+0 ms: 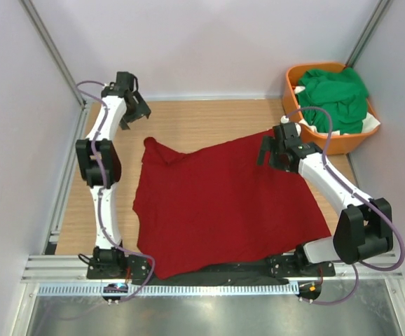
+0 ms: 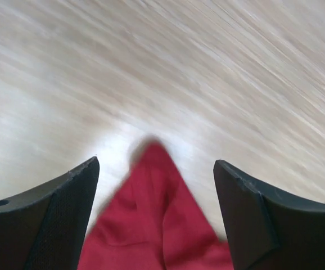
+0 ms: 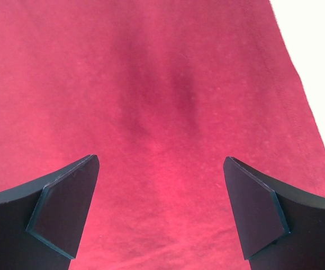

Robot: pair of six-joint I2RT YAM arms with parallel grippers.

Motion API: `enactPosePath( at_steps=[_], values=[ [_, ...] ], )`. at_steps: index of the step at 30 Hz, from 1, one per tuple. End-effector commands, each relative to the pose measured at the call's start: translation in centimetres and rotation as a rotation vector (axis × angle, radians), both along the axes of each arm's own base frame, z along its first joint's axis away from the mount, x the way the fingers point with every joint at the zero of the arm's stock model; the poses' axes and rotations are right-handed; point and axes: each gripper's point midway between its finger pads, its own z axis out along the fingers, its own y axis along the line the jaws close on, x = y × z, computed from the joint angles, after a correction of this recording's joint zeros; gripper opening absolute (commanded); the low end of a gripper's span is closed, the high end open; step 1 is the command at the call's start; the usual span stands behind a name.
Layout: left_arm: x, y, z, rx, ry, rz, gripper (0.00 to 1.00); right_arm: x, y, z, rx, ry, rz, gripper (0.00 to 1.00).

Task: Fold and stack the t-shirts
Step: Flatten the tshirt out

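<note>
A dark red t-shirt [image 1: 223, 203] lies spread on the wooden table, one corner pointing toward the back left. My left gripper [image 1: 134, 112] hovers open above the table just beyond that corner; the left wrist view shows the red corner [image 2: 151, 219] between the open fingers, blurred. My right gripper [image 1: 265, 150] is open over the shirt's back right edge; the right wrist view shows red cloth [image 3: 151, 112] filling the gap, nothing held. Bright green t-shirts [image 1: 335, 98] lie piled in the basket.
An orange plastic basket [image 1: 297, 105] stands at the back right corner. Bare wooden table [image 1: 202, 119] shows behind the shirt. Pale walls enclose the table on the left, back and right. A metal rail runs along the near edge.
</note>
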Motion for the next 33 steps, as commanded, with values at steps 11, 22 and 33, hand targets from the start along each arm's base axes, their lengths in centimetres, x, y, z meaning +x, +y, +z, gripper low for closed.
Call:
enactPosePath(
  at_steps=[11,22,33],
  values=[
    [-10.4,-3.0,0.4,-0.024,0.039,-0.084,0.81,1.7,3.4,2.0,0.105,-0.083,0.062,1.00],
    [-13.4,-10.2,-5.9,-0.107,0.117,-0.187,0.75,0.2,4.3,0.7,0.086,-0.068,0.088,1.00],
    [-11.9,-12.4,-7.8,-0.063,0.112,-0.215,0.68,-0.7,3.4,0.1,0.046,-0.057,0.104,1.00]
  ],
)
